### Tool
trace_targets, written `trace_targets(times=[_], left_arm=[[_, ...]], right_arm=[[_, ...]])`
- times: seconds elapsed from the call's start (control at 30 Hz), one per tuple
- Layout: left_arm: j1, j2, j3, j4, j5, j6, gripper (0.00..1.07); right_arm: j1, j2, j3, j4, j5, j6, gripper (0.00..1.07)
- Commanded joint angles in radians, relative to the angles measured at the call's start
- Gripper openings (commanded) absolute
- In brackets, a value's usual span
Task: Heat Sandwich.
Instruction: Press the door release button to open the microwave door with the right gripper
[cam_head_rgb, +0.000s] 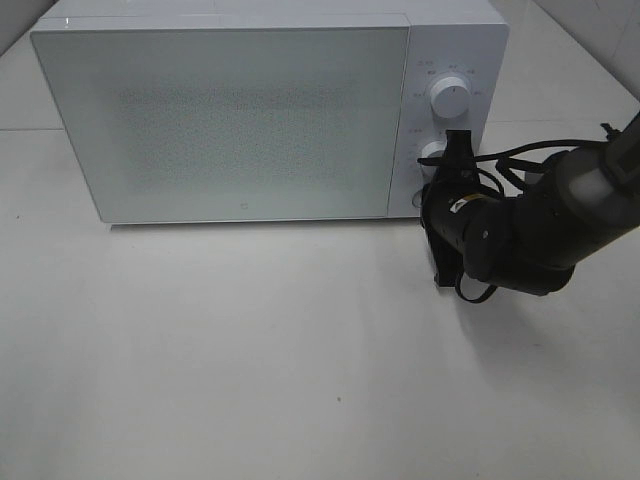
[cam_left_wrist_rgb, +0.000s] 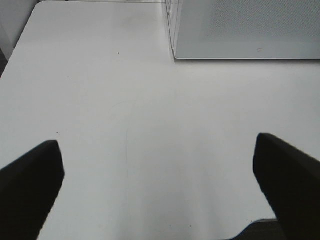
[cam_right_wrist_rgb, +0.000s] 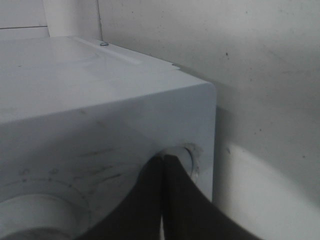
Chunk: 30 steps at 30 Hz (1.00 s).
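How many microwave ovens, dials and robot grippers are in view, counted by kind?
White box-shaped microwave oven: 1
Round white dials on its panel: 2
Black robot grippers: 2, the left gripper and the right gripper
Total: 5

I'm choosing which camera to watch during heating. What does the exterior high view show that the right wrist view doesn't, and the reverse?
Only the exterior high view: the whole closed speckled door of the white box-shaped microwave, its upper round white dial and the black right arm.
Only the right wrist view: a close look at the shut black fingertips at a small round white button near the panel's edge.
Both: the microwave and the right gripper.
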Motion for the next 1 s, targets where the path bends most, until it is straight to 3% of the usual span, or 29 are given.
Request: trace_targets(times=[0.03,0.37,1.0], left_arm=[[-0.005,-0.016,0.002,-0.003,-0.002,0.000,0.98],[-0.005,-0.016,0.002,-0.002,-0.002,0.000,0.98],[-0.005,-0.016,0.002,-0.002,-0.002,0.000,0.98]], right_arm=[[-0.006,-0.004,-0.045,-0.033,-0.160,-0.032,0.00],[-0.006,0.090,-0.162,-0.073,-0.315,0.006,0.00],[-0.006,0.091,-0.164,-0.092,-0.315,0.009,0.00]])
